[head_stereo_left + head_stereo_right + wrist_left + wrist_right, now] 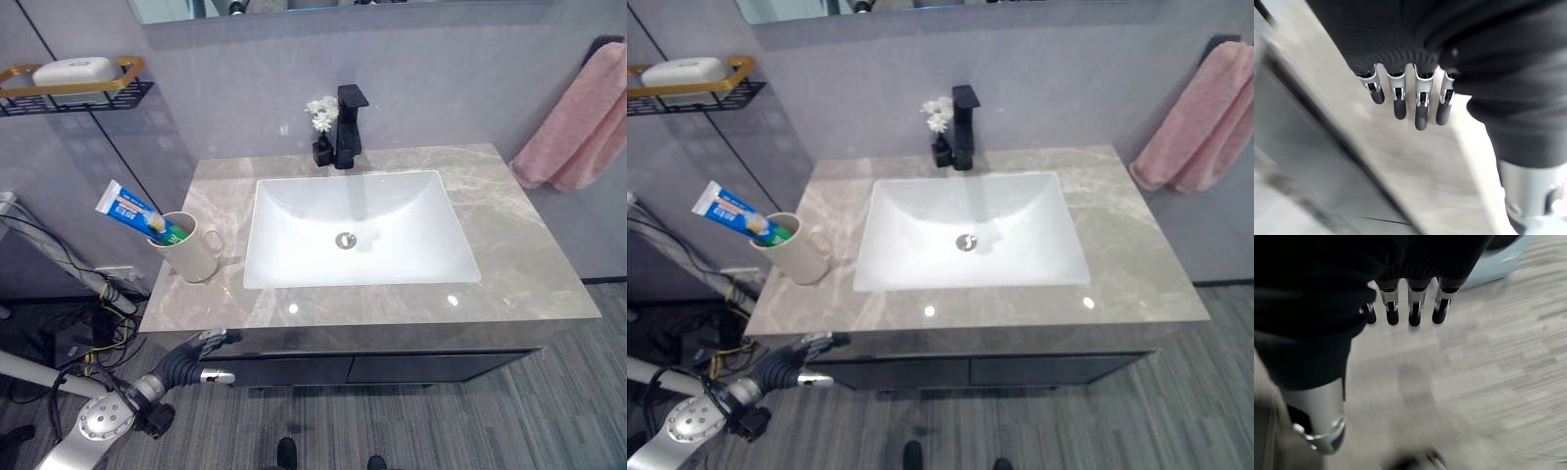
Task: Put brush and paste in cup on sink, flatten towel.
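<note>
Already the toothpaste [137, 211] stands tilted inside the cup [194, 251] beside the sink [359, 230].

Toothpaste tube [127, 208] tilted in cream cup [192, 250]; pink towel [578, 127] bunched, hanging.

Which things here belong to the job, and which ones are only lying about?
Job: cup on the counter, toothpaste tube standing in it, pink towel on the wall.
Only lying about: black faucet, small flower vase, soap on the wall rack.

A bathroom: sink [294, 211], black faucet [349, 127], pink towel [578, 122], soap shelf [78, 93].
</note>
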{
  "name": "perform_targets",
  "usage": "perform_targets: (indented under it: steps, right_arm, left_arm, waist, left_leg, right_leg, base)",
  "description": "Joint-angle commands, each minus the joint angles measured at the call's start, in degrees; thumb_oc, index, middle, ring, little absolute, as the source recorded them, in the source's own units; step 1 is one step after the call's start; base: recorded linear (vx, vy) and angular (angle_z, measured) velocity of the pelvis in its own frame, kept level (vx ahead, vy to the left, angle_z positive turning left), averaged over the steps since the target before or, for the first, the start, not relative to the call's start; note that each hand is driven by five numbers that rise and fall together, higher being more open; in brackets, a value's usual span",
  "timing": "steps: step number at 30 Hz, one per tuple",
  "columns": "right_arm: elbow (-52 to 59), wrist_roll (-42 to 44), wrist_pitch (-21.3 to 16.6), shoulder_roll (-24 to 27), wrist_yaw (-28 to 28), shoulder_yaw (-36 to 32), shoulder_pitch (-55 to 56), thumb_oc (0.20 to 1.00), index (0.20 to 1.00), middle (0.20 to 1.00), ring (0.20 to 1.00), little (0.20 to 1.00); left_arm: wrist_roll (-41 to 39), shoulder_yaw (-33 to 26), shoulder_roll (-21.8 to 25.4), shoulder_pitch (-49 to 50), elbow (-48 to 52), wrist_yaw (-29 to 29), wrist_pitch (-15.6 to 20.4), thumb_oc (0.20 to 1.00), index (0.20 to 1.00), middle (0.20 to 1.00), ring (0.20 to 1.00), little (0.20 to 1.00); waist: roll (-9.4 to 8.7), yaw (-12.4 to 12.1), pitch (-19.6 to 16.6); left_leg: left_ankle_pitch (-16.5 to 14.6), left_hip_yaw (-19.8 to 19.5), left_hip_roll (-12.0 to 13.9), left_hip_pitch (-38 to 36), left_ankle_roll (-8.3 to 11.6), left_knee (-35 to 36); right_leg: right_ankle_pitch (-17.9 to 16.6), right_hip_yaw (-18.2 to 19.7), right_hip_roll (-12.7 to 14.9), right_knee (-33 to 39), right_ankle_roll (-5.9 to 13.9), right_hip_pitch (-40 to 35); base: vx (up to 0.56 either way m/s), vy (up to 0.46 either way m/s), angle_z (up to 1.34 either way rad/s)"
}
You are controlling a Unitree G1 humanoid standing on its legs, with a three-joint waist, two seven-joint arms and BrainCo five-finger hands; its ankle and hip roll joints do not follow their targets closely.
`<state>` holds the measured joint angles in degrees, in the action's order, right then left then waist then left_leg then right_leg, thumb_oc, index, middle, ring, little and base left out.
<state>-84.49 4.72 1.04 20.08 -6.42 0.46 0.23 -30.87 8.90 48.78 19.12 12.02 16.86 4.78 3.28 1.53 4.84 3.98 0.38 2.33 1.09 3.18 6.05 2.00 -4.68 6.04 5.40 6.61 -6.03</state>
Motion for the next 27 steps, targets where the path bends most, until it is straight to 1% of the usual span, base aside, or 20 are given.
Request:
perform_targets:
  steps: [1,4,5,6,7,8,9,13,15,16,17,19,21,22,23,24,26,27]
  right_arm:
    - [1.01,-2.46,-1.85,-1.3,1.28,0.88,-2.16,1.0,1.0,1.0,1.0,1.0]
    - [3.35,-2.44,-2.88,-2.1,1.82,2.65,-1.87,1.0,1.0,1.0,1.0,1.0]
    - [4.47,-3.29,-3.37,-1.93,2.31,3.99,-1.63,1.0,1.0,1.0,1.0,1.0]
    - [3.72,-1.68,-3.05,-0.95,1.66,2.18,-1.94,1.0,1.0,1.0,1.0,1.0]
    - [3.71,-1.68,-3.05,-0.95,1.66,2.18,-1.94,1.0,1.0,1.0,1.0,1.0]
    - [3.46,-0.01,-3.17,-0.21,0.27,0.13,-2.75,1.0,1.0,1.0,1.0,1.0]
    - [3.57,0.43,-3.29,0.11,-0.5,-0.36,-2.98,1.0,1.0,1.0,1.0,1.0]
    - [3.86,1.22,-3.74,0.54,-0.85,-0.33,-2.89,1.0,1.0,1.0,1.0,1.0]
    - [3.85,1.23,-3.75,0.55,-0.85,-0.31,-2.9,1.0,1.0,1.0,1.0,1.0]
    - [3.86,2.18,-3.88,0.24,-1.38,-0.76,-2.92,1.0,1.0,1.0,1.0,1.0]
    - [3.86,2.18,-3.88,0.24,-1.38,-0.76,-2.92,1.0,1.0,1.0,1.0,1.0]
    - [4.51,2.06,-4.21,-0.2,-1.68,0.23,-3.34,1.0,1.0,1.0,1.0,1.0]
    - [4.51,2.06,-4.22,-0.18,-1.68,0.22,-3.35,1.0,1.0,1.0,1.0,1.0]
    - [5.47,0.96,-4.17,-0.73,-1.69,2.08,-3.35,1.0,1.0,1.0,1.0,1.0]
    - [5.48,0.96,-4.16,-0.71,-1.69,2.09,-3.35,1.0,1.0,1.0,1.0,1.0]
    - [5.81,1.1,-4.11,-0.83,-1.86,2.31,-3.11,1.0,1.0,1.0,1.0,1.0]
    - [6.16,1.25,-4.1,-0.93,-1.86,2.52,-3.14,1.0,1.0,1.0,1.0,1.0]
    - [6.78,0.59,-4.07,-1.13,-2.07,3.27,-2.94,1.0,1.0,1.0,1.0,1.0]
  left_arm:
    - [-10.52,-11.06,-1.06,-0.56,6.71,-0.67,4.95,1.0,1.0,1.0,1.0,1.0]
    - [-12.87,-12.97,-2.12,0.28,7.02,-1.55,5.55,1.0,1.0,1.0,1.0,1.0]
    - [-14.47,-13.73,-2.84,0.82,6.18,-1.5,5.61,0.771,0.771,0.771,0.771,0.771]
    - [-14.92,-14.51,-3.73,1.86,5.3,-1.94,5.67,0.2,0.2,0.2,0.2,0.2]
    - [-14.92,-14.51,-3.73,1.86,5.3,-1.95,5.67,0.2,0.2,0.2,0.2,0.2]
    - [-14.32,-15.81,-4.49,3.1,4.92,-2.91,6.16,0.2,0.2,0.2,0.2,0.2]
    - [-14.09,-16.59,-4.92,3.78,5.0,-3.39,6.48,0.2,0.2,0.2,0.2,0.2]
    - [-13.94,-17.94,-6.49,5.88,4.89,-3.14,6.95,0.2,0.2,0.2,0.2,0.2]
    - [-13.94,-17.96,-6.5,5.91,4.91,-3.14,6.95,0.2,0.2,0.2,0.2,0.2]
    - [-13.07,-18.72,-8.09,6.14,3.6,-4.43,7.38,0.2,0.2,0.2,0.2,0.2]
    - [-13.07,-18.72,-8.09,6.14,3.6,-4.43,7.38,0.2,0.2,0.2,0.2,0.2]
    - [-10.09,-18.94,-10.26,5.57,2.47,-6.89,7.98,0.2,0.2,0.2,0.2,0.2]
    - [-10.06,-18.91,-10.29,5.54,2.46,-6.92,7.99,0.2,0.2,0.2,0.2,0.2]
    - [-8.03,-18.86,-12.93,5.13,2.43,-8.36,8.5,0.2,0.2,0.2,0.2,0.2]
    - [-8.0,-18.85,-12.97,5.13,2.43,-8.38,8.51,0.2,0.2,0.2,0.2,0.2]
    - [-6.73,-18.56,-14.33,4.27,2.11,-9.56,8.55,0.2,0.2,0.2,0.2,0.2]
    - [-5.99,-19.06,-14.75,3.74,1.78,-10.41,8.73,0.2,0.2,0.2,0.2,0.2]
    - [-5.93,-19.0,-15.83,2.64,1.31,-11.55,8.79,0.2,0.2,0.2,0.2,0.2]
  waist:
    - [-1.37,-0.7,-1.18]
    - [-1.13,-0.84,-1.28]
    - [-1.13,-1.19,-1.33]
    - [-1.03,-1.37,-1.39]
    - [-1.03,-1.36,-1.38]
    - [-0.93,-1.87,-1.38]
    - [-0.89,-2.17,-1.33]
    - [-1.13,-3.21,-1.21]
    - [-1.12,-3.16,-1.21]
    - [-1.31,-3.5,-1.12]
    - [-1.31,-3.5,-1.12]
    - [-1.51,-3.76,-0.88]
    - [-1.48,-3.74,-0.87]
    - [-1.71,-4.04,-0.28]
    - [-1.68,-4.0,-0.27]
    - [-1.7,-4.04,0.14]
    - [-1.7,-4.02,0.34]
    - [-1.7,-3.88,0.82]
  left_leg:
    - [-1.58,0.12,5.41,-0.32,2.91,-1.05]
    - [-1.37,-0.24,5.38,-0.15,3.06,-1.05]
    - [-1.26,-0.43,5.38,-0.13,3.11,-1.05]
    - [-1.17,-0.73,5.38,-0.15,3.15,-1.05]
    - [-1.17,-0.74,5.38,-0.15,3.15,-1.05]
    - [-1.11,-0.97,5.3,-0.11,3.18,-1.05]
    - [-1.05,-1.08,5.31,-0.09,3.18,-1.05]
    - [-0.88,-1.8,5.42,0.13,3.21,-1.05]
    - [-0.88,-1.84,5.41,0.14,3.21,-1.05]
    - [-0.79,-1.88,5.47,0.2,3.3,-1.05]
    - [-0.79,-1.88,5.47,0.2,3.3,-1.05]
    - [-0.59,-2.14,5.59,0.53,3.48,-1.05]
    - [-0.58,-2.17,5.6,0.55,3.48,-1.05]
    - [-0.44,-2.46,5.77,0.86,3.58,-1.05]
    - [-0.44,-2.49,5.77,0.86,3.59,-1.05]
    - [-0.31,-2.62,5.85,1.14,3.66,-1.05]
    - [-0.22,-2.74,5.84,1.37,3.72,-1.05]
    - [-0.06,-2.81,5.88,1.84,3.8,-1.05]
  right_leg:
    - [-5.69,-1.4,5.21,-0.4,2.66,3.19]
    - [-5.61,-1.99,5.37,-0.4,2.66,2.81]
    - [-5.59,-2.28,5.4,-0.4,2.63,2.68]
    - [-5.41,-2.87,5.47,-0.4,2.59,2.29]
    - [-5.41,-2.88,5.47,-0.4,2.59,2.28]
    - [-5.33,-3.26,5.48,-0.4,2.58,2.08]
    - [-5.26,-3.55,5.5,-0.4,2.56,1.98]
    - [-4.91,-4.5,5.37,-0.4,2.45,1.57]
    - [-4.9,-4.54,5.38,-0.4,2.45,1.55]
    - [-4.83,-4.85,5.32,-0.4,2.34,1.42]
    - [-4.83,-4.85,5.32,-0.4,2.34,1.42]
    - [-4.71,-5.13,5.17,-0.4,2.21,1.53]
    - [-4.7,-5.16,5.16,-0.4,2.2,1.53]
    - [-4.61,-5.45,4.97,-0.4,2.0,1.54]
    - [-4.61,-5.47,4.96,-0.4,1.99,1.52]
    - [-4.58,-5.61,4.88,-0.4,1.94,1.68]
    - [-4.61,-5.66,4.82,-0.4,1.9,1.86]
    - [-4.62,-5.62,4.73,-0.4,1.87,2.24]
  base:
    - [0.0,0.0,0.0]
    - [0.0,-0.013,0.13]
    - [0.01,-0.024,0.22]
    - [0.01,-0.024,0.14]
    - [0.01,-0.02,0.12]
    - [0.01,-0.015,0.09]
    - [0.01,-0.022,0.1]
    - [0.0,-0.026,0.06]
    - [0.0,-0.015,0.13]
    - [0.0,-0.016,0.11]
    - [-0.01,-0.031,0.11]
    - [-0.01,-0.021,0.06]
    - [-0.01,-0.016,0.08]
    - [-0.01,-0.027,0.11]
    - [-0.01,-0.039,0.08]
    - [0.0,0.0,0.0]
    - [-0.01,-0.012,0.03]
    - [-0.01,-0.016,0.07]
